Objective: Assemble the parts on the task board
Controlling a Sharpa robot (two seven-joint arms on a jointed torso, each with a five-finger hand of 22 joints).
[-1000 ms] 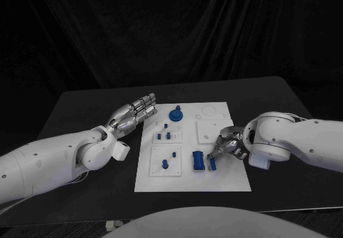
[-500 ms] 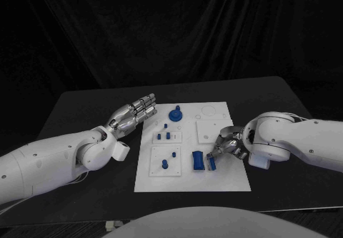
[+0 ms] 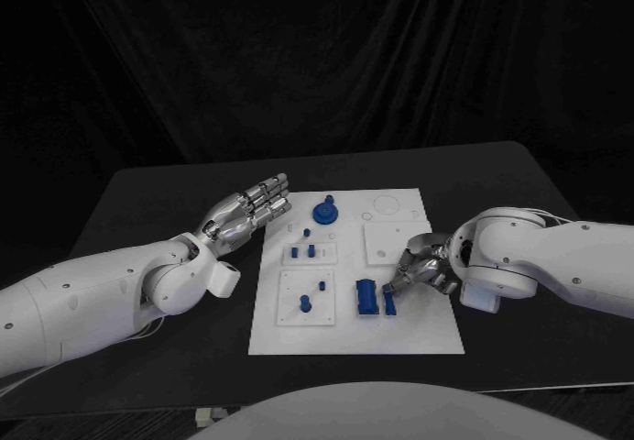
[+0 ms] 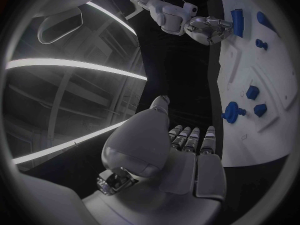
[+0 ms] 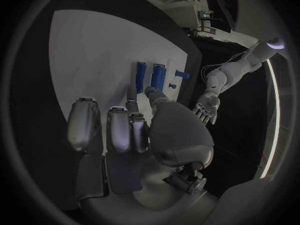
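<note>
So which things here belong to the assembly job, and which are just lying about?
Part of the job:
- task board
- blue parts on it: round knobbed piece, two upright blocks
- right hand, at the slimmer block

Lying about:
- nothing loose on the black table
- left hand, held open beside the board

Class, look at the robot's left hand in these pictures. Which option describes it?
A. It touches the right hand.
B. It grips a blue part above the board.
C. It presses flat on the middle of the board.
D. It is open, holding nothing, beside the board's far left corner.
D: the left hand has its fingers stretched out with nothing in them, beside the far left corner of the board, well apart from the right hand.
</note>
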